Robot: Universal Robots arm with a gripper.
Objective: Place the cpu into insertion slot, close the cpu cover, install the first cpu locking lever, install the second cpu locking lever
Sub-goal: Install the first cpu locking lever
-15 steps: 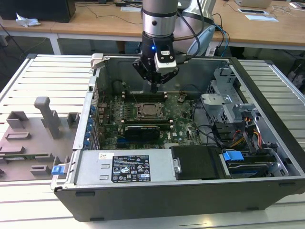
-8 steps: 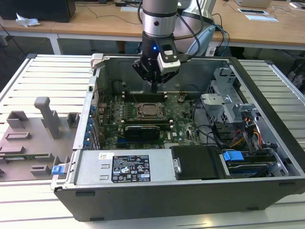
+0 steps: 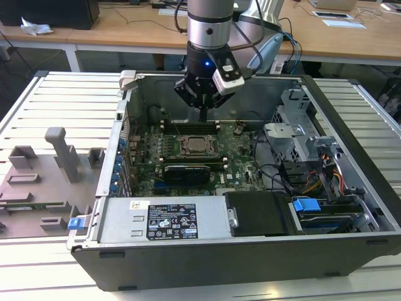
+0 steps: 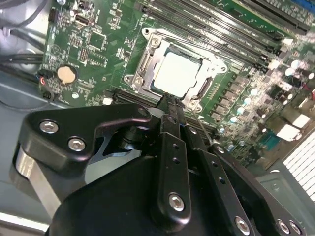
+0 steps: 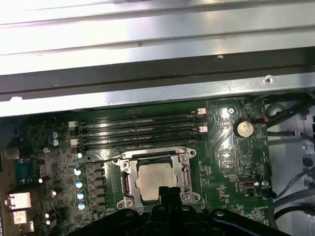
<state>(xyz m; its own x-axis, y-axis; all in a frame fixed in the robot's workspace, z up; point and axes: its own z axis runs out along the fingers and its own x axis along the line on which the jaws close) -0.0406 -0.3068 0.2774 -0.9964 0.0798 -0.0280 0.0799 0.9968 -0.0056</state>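
Silver cpu [image 4: 176, 73] lies framed by the cpu cover [image 4: 146, 63], closed tool [image 4: 170, 102] hanging near its rim.

Open computer case [image 3: 250, 266], contents by position.
The cpu [image 5: 156, 181] lies in the insertion slot [image 5: 126, 200] under the cpu cover [image 5: 183, 173], mid-motherboard [image 3: 241, 160]; memory slots [image 3: 188, 125] just behind; the gripper [image 3: 203, 116] above them.

An open computer case [image 3: 250, 258] lies on a ribbed metal table [image 3: 62, 100], with grey plastic fixtures [image 3: 61, 150] beside it on the exterior view's left. Inside, a silver power supply [image 3: 166, 219] lies along one wall, and a coin battery [image 5: 243, 129] sits near long black memory slots [image 5: 140, 130].
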